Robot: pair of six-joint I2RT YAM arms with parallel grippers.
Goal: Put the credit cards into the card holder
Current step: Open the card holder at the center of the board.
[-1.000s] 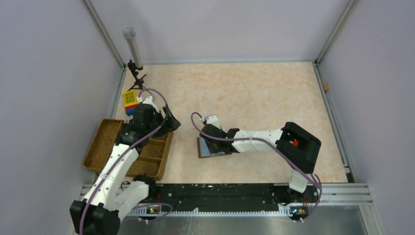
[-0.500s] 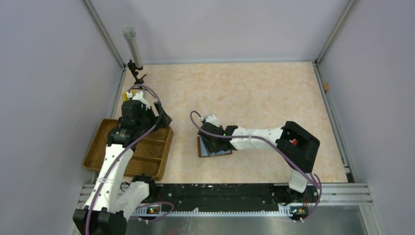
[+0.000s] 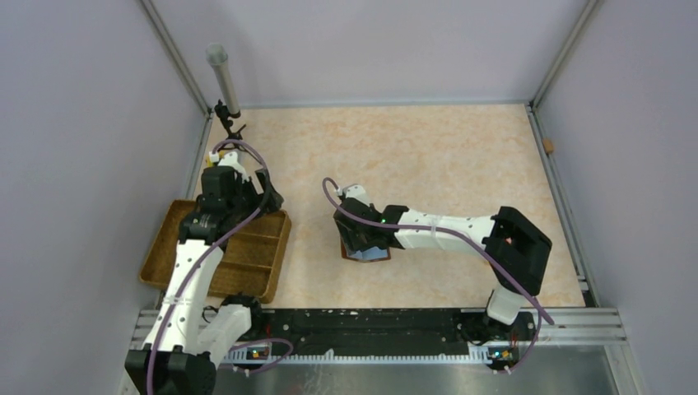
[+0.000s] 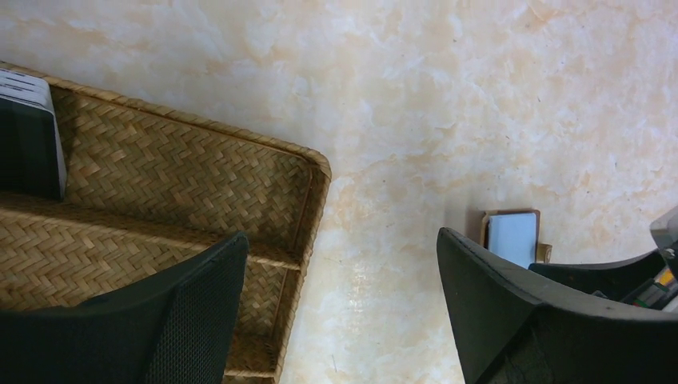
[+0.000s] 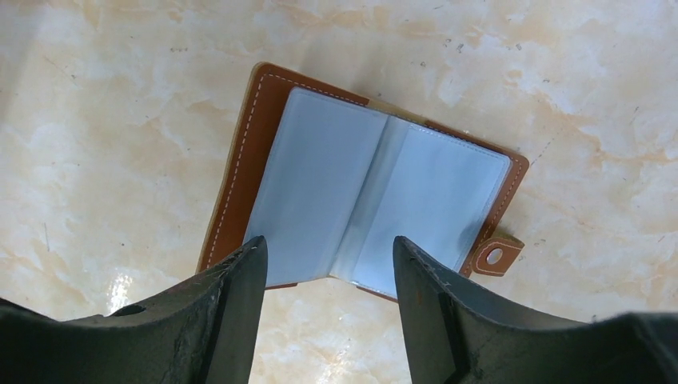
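Note:
The card holder [image 5: 240, 160] lies open on the table, brown leather with glossy bluish-grey inner leaves; I cannot tell loose cards from sleeves. My right gripper [image 5: 329, 268] is open just above its near edge, one finger at each side and nothing between them. In the top view it [image 3: 362, 239] covers most of the holder [image 3: 376, 256]. My left gripper [image 4: 340, 260] is open and empty over the tray's far right corner [image 3: 265, 199]. The holder also shows in the left wrist view [image 4: 512, 236].
The big woven compartmented tray [image 3: 165, 247] stands at the left; a dark flat thing with a white edge [image 4: 32, 136] lies in its far compartment. A grey tube [image 3: 222, 78] stands at the back left corner. Walls enclose the table.
My left gripper has swung left and back to the tray's far corner and now hides the yellow-and-blue block. My right arm has risen a little, its gripper staying over the holder.

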